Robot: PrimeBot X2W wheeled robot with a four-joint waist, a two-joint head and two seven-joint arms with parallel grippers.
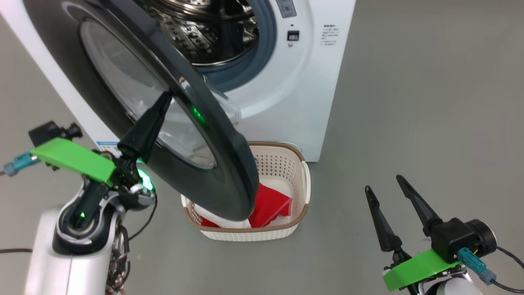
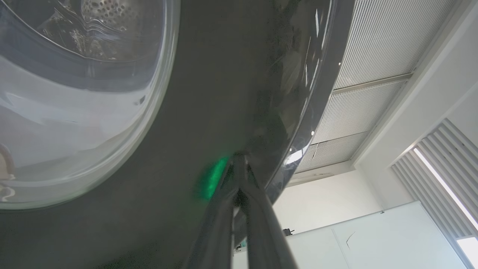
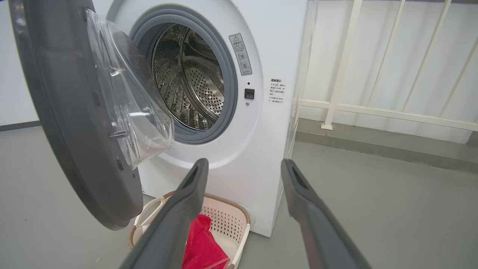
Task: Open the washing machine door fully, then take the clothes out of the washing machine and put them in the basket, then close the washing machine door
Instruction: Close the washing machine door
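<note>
The washing machine door (image 1: pixel 229 164) stands partly open, its black ring and clear window swung out over the basket (image 1: pixel 303 180). My left gripper (image 1: pixel 167 96) is shut, and its tip rests against the door's outer face near the rim (image 2: pixel 239 157). The washing machine (image 1: pixel 311 82) shows its steel drum (image 3: pixel 190 82) with no fabric visible inside. Red clothes (image 1: pixel 272 207) with a white part lie in the basket on the floor below the door. My right gripper (image 1: pixel 383 182) hangs open and empty to the right, pointing toward the machine (image 3: pixel 243 161).
Grey floor (image 1: pixel 409 123) stretches to the right of the machine. A white railing (image 3: pixel 343 56) stands behind the machine on the right. The door's lower edge overhangs the basket's left half.
</note>
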